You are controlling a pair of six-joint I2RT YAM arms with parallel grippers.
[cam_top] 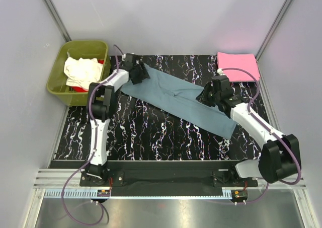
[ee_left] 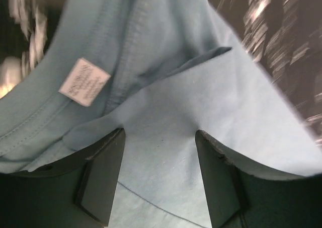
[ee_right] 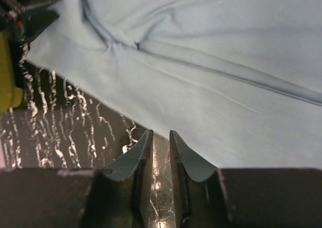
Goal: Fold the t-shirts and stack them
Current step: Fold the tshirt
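Blue-grey t-shirt (cam_top: 166, 94): my left end effector (ee_left: 160, 137) open at its 10 o'clock collar (ee_left: 128, 42), right end effector (ee_right: 161, 135) closed empty; a lone pull could bunch it.

Red t-shirt (cam_top: 76, 88) mostly hidden under cream-white t-shirt (cam_top: 83, 69); label (ee_left: 84, 81) print unreadable

At centre, spread t-shirt (cam_top: 178, 99); far right, folded t-shirt (cam_top: 237, 66); far left, tub (cam_top: 65, 96) with crumpled t-shirts (cam_top: 80, 71).
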